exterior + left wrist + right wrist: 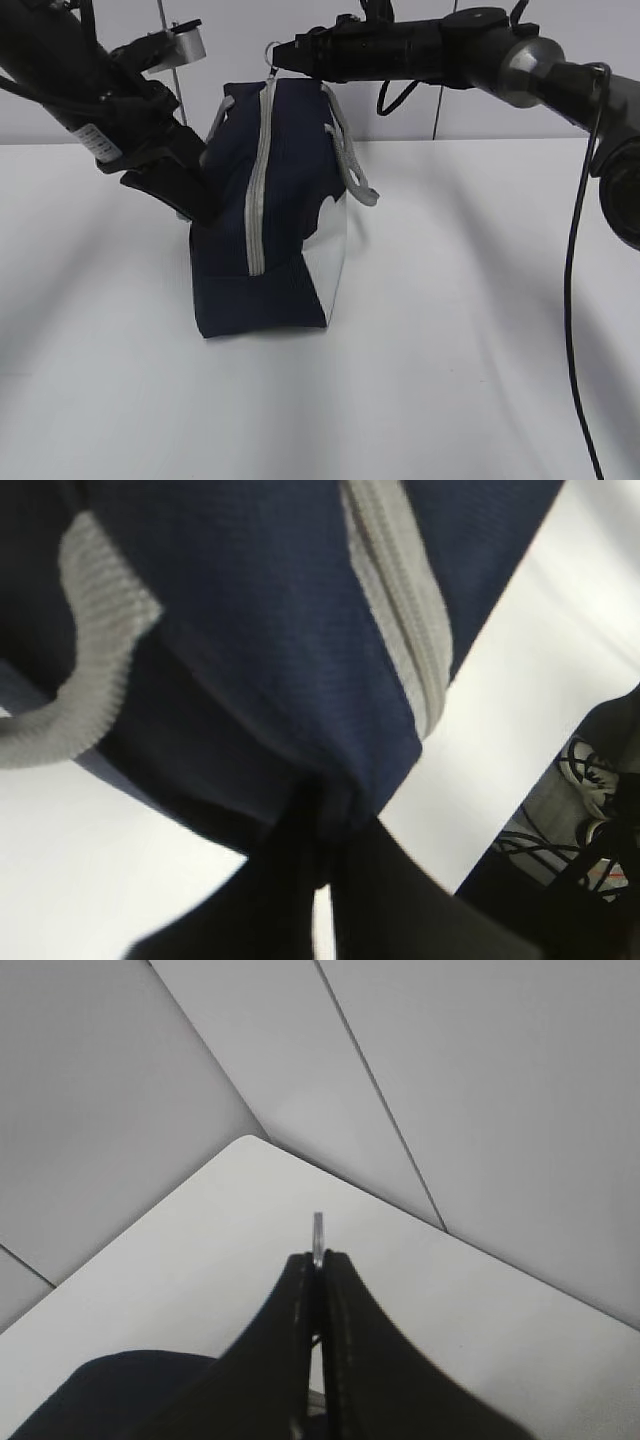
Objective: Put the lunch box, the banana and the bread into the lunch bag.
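Pinched between my left gripper's point(320, 870) dark fingers at the bottom of the left wrist frame is a fold of the lunch bag point(270, 220), navy cloth bunched where the jaws close on it; I hold it there to anchor the bag's end so it cannot slide. My right gripper point(318, 1260) is clamped shut on the ring pull point(318, 1228), whose thin metal edge pokes out above the fingertips at centre frame. In the exterior view that grip sits at the top centre, at the upper end of the grey zipper point(258, 190), which looks closed along its length. I judge the bag is being zipped, with lunch box, banana and bread nowhere visible.
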Controlling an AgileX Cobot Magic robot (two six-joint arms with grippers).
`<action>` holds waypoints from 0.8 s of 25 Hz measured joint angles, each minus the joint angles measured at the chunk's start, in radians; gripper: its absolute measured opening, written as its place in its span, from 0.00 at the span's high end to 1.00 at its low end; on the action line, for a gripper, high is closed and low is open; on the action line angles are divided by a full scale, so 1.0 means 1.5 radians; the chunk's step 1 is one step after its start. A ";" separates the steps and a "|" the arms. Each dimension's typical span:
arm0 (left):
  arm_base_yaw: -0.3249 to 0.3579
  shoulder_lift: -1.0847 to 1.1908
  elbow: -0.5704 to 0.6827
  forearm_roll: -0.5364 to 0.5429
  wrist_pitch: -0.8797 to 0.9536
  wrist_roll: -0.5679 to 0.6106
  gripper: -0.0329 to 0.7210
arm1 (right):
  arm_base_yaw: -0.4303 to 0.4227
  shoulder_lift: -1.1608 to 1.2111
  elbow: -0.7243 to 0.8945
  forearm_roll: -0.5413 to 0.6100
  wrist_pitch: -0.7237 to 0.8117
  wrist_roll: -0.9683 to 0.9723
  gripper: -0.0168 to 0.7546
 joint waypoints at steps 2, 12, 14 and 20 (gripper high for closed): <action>0.004 -0.008 -0.003 0.009 0.003 -0.025 0.93 | -0.001 0.000 -0.003 -0.004 0.008 0.000 1.00; 0.096 -0.076 -0.106 0.032 0.025 -0.145 0.46 | -0.003 0.000 -0.011 -0.023 0.030 0.000 1.00; 0.111 -0.077 -0.113 -0.002 -0.021 -0.157 0.45 | -0.003 0.000 -0.011 -0.024 0.031 0.000 1.00; 0.113 -0.019 -0.114 -0.103 -0.141 -0.165 0.44 | -0.003 0.000 -0.011 -0.026 0.039 0.003 1.00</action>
